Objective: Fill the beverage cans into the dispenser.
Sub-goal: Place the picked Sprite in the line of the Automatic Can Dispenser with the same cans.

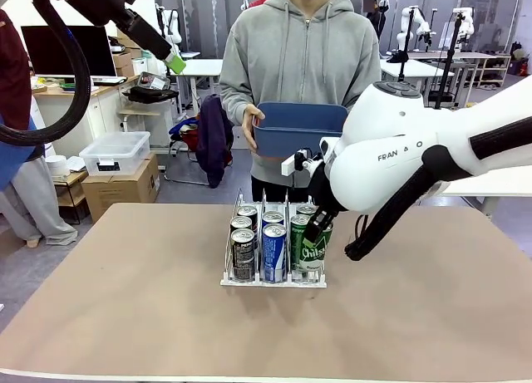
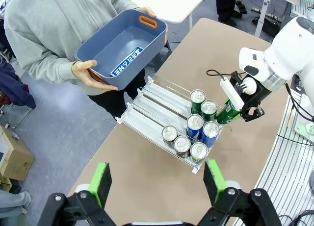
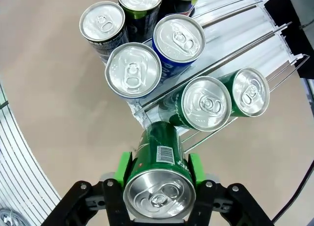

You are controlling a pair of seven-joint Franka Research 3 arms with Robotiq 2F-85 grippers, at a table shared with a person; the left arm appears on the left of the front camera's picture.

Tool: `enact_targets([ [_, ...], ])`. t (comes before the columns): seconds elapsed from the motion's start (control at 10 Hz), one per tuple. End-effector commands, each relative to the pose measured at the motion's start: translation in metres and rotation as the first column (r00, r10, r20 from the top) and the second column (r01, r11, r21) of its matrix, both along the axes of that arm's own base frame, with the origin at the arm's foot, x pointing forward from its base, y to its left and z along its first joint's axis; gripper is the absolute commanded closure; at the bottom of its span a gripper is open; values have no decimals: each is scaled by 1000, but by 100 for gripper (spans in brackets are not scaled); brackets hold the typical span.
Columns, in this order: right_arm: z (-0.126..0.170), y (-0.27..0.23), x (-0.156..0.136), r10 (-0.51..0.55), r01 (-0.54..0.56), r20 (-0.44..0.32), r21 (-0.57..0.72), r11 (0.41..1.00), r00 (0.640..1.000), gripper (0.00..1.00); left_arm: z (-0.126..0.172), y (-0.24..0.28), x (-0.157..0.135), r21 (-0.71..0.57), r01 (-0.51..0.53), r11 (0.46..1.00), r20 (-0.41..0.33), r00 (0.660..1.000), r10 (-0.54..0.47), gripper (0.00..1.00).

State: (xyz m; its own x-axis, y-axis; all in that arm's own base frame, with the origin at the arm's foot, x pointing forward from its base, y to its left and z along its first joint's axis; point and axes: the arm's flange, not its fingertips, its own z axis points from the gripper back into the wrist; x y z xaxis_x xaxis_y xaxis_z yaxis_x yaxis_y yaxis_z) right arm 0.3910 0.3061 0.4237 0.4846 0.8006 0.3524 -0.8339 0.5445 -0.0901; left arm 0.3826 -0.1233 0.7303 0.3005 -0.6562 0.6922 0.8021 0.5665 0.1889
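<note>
The dispenser stands mid-table with several beverage cans upright in its lanes: black cans on the left, blue-and-white cans in the middle, green cans on the right. My right gripper is shut on another green can. That can is tilted, and its lower end is at the front corner of the green lane. From the left wrist, this held can shows just outside the dispenser. High above the table, my left gripper is open with nothing in it.
At the far side a person holds a dark blue tub in both hands above the table edge. The right arm's white body hangs over the table's right half. Bare tabletop lies in front and to the left.
</note>
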Motion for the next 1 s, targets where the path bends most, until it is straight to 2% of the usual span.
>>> enact_targets([
  [0.0,-2,12,14,-21,21,90,0,1000,996,42,-1,1,2,-2,-1,1000,10,1000,1,0],
  [0.5,-32,26,16,1,3,82,-50,999,997,42,-1,1,2,-2,-1,1000,10,1000,1,0],
  [0.9,-35,24,22,-48,56,182,-37,998,982,42,-1,1,2,-2,-1,1000,10,1000,1,0],
])
